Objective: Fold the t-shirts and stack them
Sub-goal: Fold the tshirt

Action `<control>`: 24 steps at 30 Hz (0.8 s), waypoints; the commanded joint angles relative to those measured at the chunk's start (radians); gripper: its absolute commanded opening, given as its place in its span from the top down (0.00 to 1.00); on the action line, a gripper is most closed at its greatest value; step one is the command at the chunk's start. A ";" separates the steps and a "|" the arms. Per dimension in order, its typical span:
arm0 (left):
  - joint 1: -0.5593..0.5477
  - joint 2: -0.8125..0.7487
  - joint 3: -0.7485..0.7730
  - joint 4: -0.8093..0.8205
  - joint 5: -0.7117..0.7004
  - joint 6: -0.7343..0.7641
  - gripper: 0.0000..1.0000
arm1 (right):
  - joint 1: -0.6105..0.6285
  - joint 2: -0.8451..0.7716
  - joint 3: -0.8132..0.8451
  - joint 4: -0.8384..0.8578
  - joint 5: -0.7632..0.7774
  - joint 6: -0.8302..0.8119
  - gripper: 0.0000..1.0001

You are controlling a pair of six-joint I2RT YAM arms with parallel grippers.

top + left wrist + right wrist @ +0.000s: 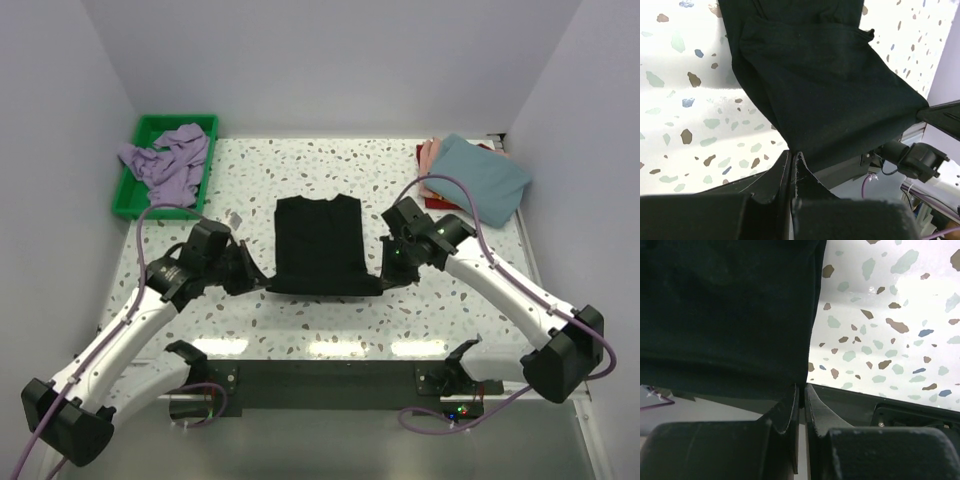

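The black t-shirt (318,245) lies lengthwise in the middle of the table, its sides folded in and its collar at the far end. My left gripper (262,283) is shut on its near left corner, seen in the left wrist view (793,152). My right gripper (381,280) is shut on its near right corner, seen in the right wrist view (801,386). The near hem is lifted off the table between them (830,100). The lavender t-shirt (168,160) lies crumpled in the green tray (128,200). The teal-blue t-shirt (478,178) lies folded on the pink (428,152) and dark red (421,152) ones at the far right.
The green tray stands at the far left corner by the wall. White walls close in three sides.
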 commanded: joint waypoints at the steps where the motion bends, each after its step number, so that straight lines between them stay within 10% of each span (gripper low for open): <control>1: 0.009 0.050 0.017 0.022 -0.062 -0.017 1.00 | -0.011 0.035 0.042 -0.069 0.102 0.002 1.00; 11: 0.026 0.247 0.231 0.123 -0.168 0.035 1.00 | -0.055 0.194 0.279 -0.023 0.177 -0.013 1.00; 24: 0.204 0.451 0.309 0.276 0.044 0.144 1.00 | -0.118 0.412 0.505 0.019 0.214 -0.050 1.00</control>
